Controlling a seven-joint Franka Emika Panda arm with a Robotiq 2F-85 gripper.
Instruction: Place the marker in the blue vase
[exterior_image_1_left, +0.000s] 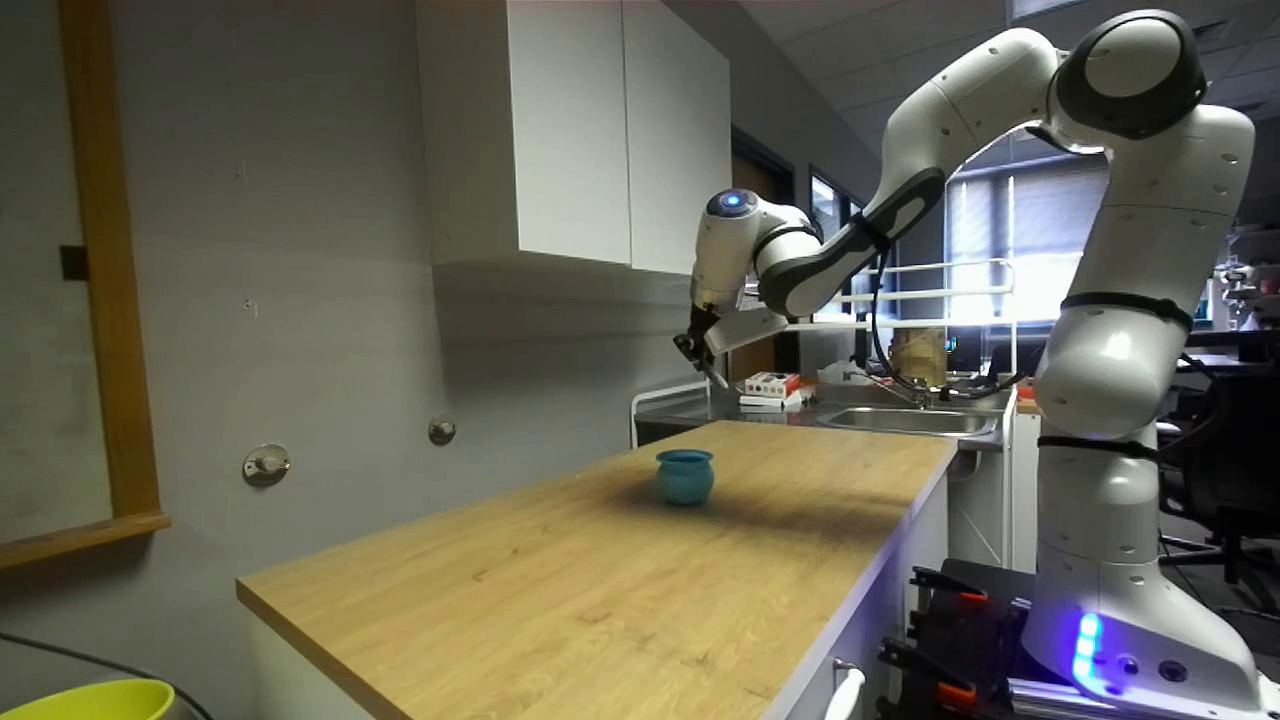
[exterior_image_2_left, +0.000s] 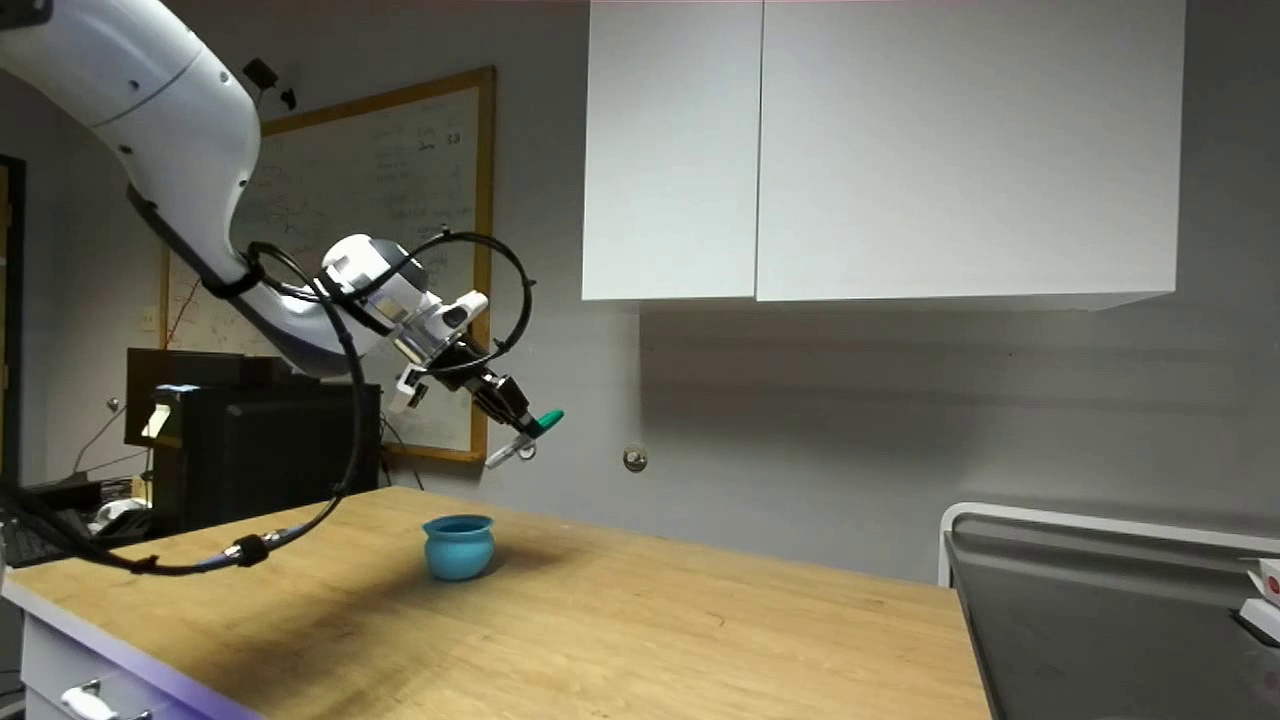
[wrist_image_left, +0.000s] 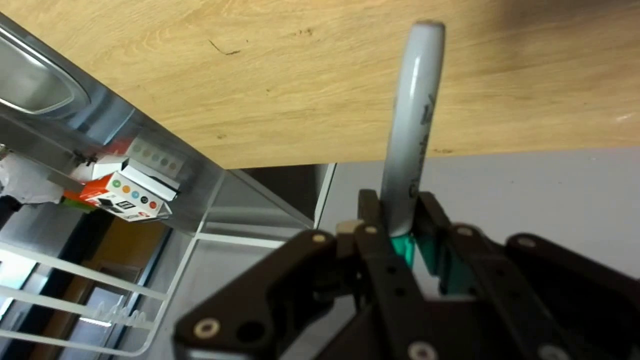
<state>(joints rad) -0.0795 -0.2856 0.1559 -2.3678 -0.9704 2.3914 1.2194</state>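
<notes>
We see the pincer (wrist_image_left: 399, 206) clamped on the marker (wrist_image_left: 414, 120), pickup done, while the blue vase (exterior_image_2_left: 459, 552) stands on the table (exterior_image_2_left: 720, 640), lower than the pincer, leaving, we judge, alignment and release.

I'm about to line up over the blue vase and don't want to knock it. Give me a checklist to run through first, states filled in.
1. Marker held: ok, the end effector is closed on it.
2. Blue vase upright: ok, standing on the wooden counter.
3. Marker higher than the vase: ok in both exterior views.
4. Marker lined up over the vase: not ok, it sits off to one side in both exterior views.
5. Marker straight down: not ok, slanted in an exterior view, its green end higher.
6. Vase free inside: cannot tell, its bottom is hidden.
</notes>
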